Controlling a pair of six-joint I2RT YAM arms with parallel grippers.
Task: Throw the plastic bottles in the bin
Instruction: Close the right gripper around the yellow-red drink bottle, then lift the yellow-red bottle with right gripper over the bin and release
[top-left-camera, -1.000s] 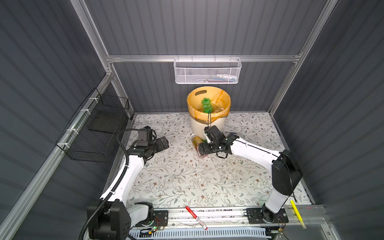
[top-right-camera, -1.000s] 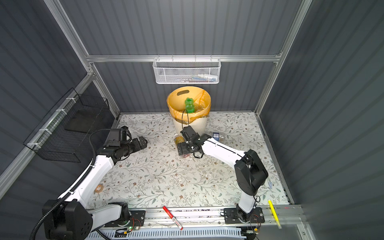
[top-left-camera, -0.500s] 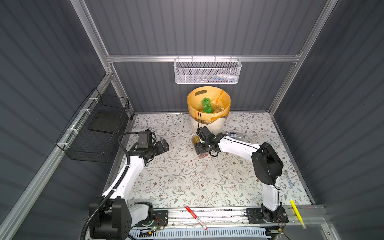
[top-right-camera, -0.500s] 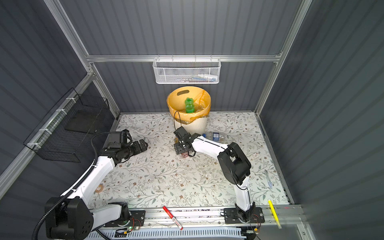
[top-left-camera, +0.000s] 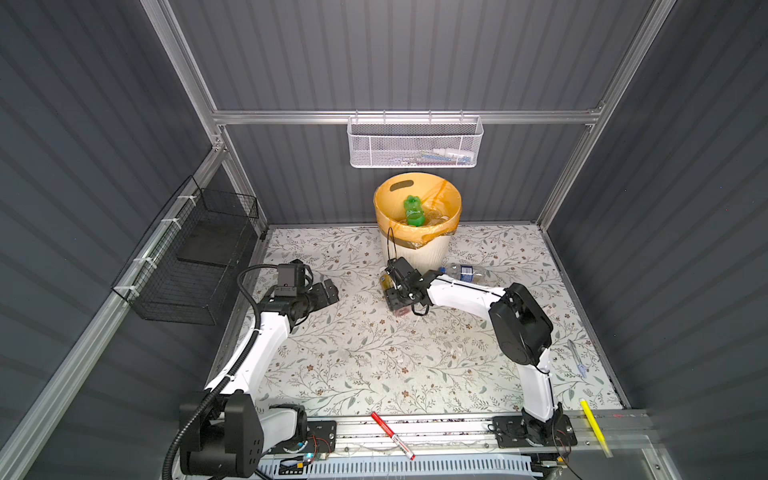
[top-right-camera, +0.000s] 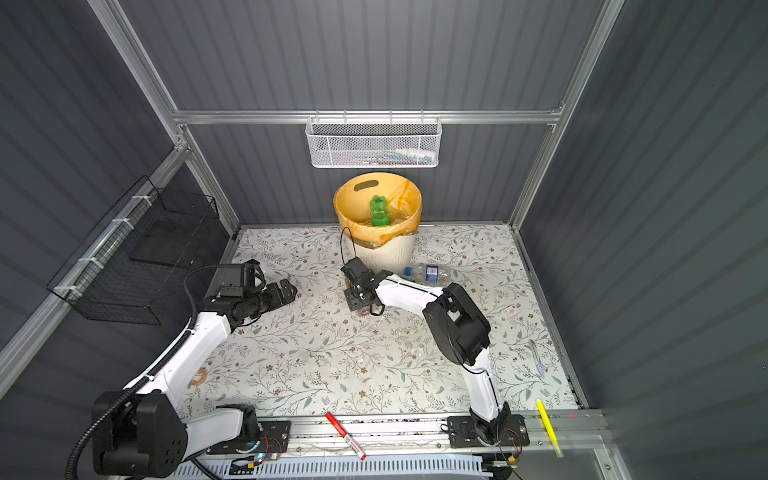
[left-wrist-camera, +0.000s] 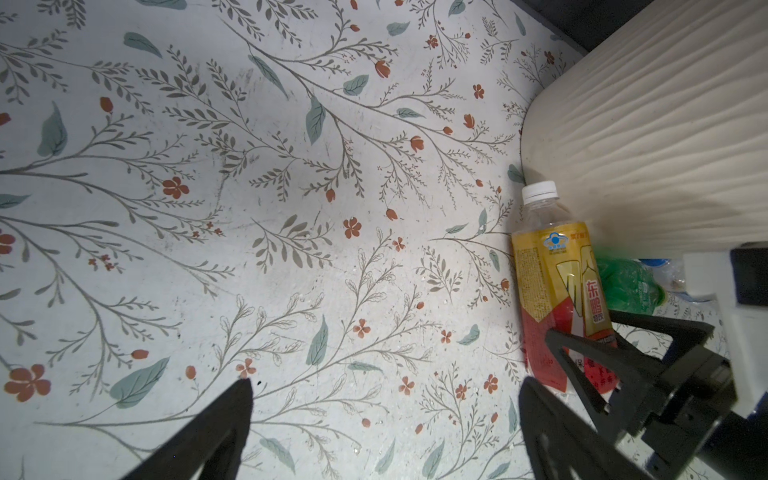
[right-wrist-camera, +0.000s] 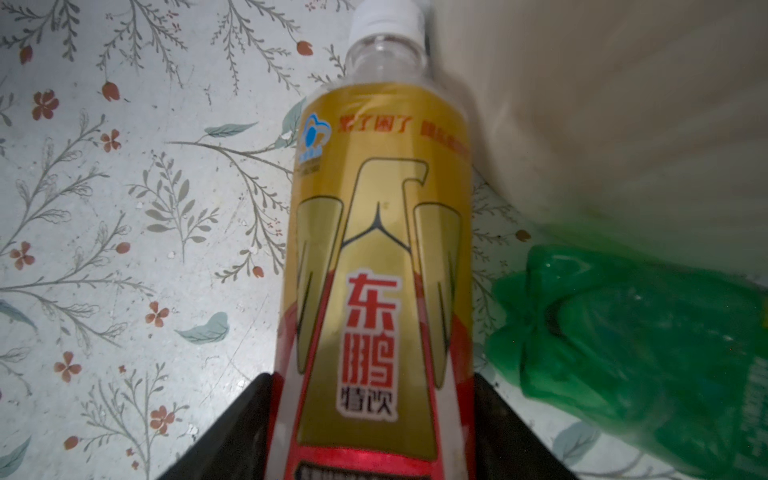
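A bottle with a gold and red label and white cap (right-wrist-camera: 378, 249) lies on the floral mat beside the bin (top-left-camera: 424, 253), its cap toward the bin's foot. My right gripper (right-wrist-camera: 372, 376) is shut on its lower end, one finger pressed to each side; in both top views this gripper (top-left-camera: 395, 297) covers most of the bottle. A green bottle (right-wrist-camera: 623, 365) lies next to it against the bin. A clear bottle with a blue label (top-left-camera: 465, 271) lies right of the bin. Another green bottle (top-left-camera: 412, 212) rests inside the bin. My left gripper (left-wrist-camera: 384, 384) hovers open and empty over bare mat.
A white mesh basket (top-left-camera: 415, 143) hangs on the back wall above the bin. A black wire basket (top-left-camera: 195, 266) hangs on the left wall. A red marker (top-left-camera: 392, 430) and a yellow pen (top-left-camera: 594, 426) lie on the front rail.
My right gripper has slid left over the gold-labelled bottle and its jaws have closed onto it, with the elbow folding back. The left arm has barely moved and stays open.
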